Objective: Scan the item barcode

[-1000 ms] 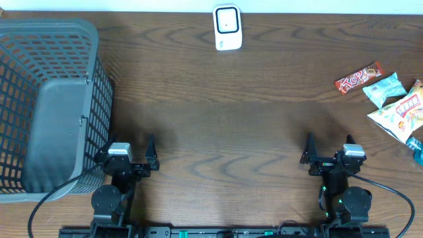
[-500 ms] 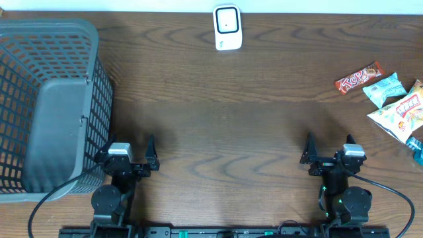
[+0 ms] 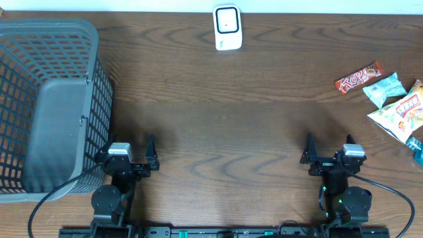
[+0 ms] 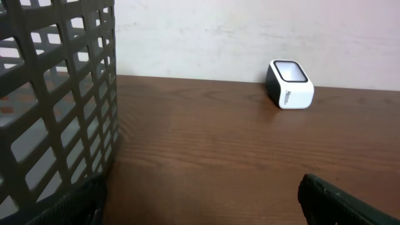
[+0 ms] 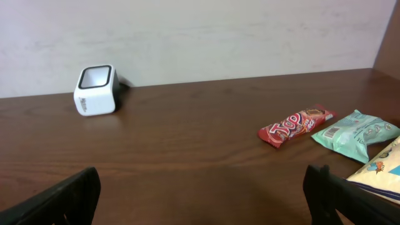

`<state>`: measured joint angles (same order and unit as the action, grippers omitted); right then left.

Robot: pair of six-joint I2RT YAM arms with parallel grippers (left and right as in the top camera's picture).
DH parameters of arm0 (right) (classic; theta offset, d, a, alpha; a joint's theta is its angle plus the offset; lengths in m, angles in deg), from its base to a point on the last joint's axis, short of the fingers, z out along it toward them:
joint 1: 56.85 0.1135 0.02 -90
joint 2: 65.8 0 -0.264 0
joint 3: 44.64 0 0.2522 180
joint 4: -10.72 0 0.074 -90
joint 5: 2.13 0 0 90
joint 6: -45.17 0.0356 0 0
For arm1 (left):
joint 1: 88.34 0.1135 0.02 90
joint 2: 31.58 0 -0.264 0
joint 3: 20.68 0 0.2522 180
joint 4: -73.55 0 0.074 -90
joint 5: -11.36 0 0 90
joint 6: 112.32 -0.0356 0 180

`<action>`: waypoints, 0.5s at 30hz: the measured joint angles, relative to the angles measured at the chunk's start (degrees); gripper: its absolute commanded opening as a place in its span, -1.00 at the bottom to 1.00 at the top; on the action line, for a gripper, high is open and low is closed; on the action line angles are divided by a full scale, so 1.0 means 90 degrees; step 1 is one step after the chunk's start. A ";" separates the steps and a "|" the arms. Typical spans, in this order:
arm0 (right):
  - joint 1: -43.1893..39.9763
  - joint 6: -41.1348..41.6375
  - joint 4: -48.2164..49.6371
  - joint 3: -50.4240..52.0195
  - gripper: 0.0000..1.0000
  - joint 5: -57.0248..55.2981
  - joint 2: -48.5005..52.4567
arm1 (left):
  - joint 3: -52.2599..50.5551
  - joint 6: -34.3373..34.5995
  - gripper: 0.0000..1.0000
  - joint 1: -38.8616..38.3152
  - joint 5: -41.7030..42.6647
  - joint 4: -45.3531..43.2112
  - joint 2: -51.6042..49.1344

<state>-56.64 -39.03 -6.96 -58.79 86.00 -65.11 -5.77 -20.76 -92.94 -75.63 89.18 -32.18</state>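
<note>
Table (image 3: 225,112) of dark wood carries everything. On its left side stands a grey mesh basket (image 3: 46,99), which reaches from the far left corner most of the way to the near edge. A white barcode scanner (image 3: 227,28) sits at the middle of the far edge, well apart from both arms; the left wrist view shows it (image 4: 289,84) close to the wall, and the right wrist view (image 5: 95,90) shows its dark window facing up.

The snack items lie in a cluster at the right edge: a red Top bar (image 3: 359,77), a teal packet (image 3: 384,89) just beside it, a yellow and white packet (image 3: 400,116) nearer the edge, and a blue wrapper (image 3: 416,147) cut off by the frame.

At the near edge, close to the basket's near corner, the left gripper (image 3: 127,151) rests with its fingers spread wide and nothing between them. The right gripper (image 3: 328,151) rests at the near edge too, towards the right side, likewise spread and empty, well short of the snacks
</note>
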 measured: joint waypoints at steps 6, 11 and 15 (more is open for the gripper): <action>0.0000 0.0000 0.0000 0.0000 0.99 0.0000 0.0000 | 0.0000 0.0000 0.95 0.0000 0.0000 0.0000 0.0000; 0.0000 0.0000 0.0000 0.0000 0.98 0.0000 0.0000 | 0.0000 0.0000 0.96 0.0000 0.0000 0.0000 0.0000; 0.0000 0.0000 0.0000 0.0000 0.97 0.0000 0.0000 | 0.0000 0.0000 0.96 0.0000 0.0000 0.0000 0.0000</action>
<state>-56.64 -39.03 -6.96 -58.79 86.00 -65.11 -5.77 -20.76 -92.94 -75.63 89.18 -32.18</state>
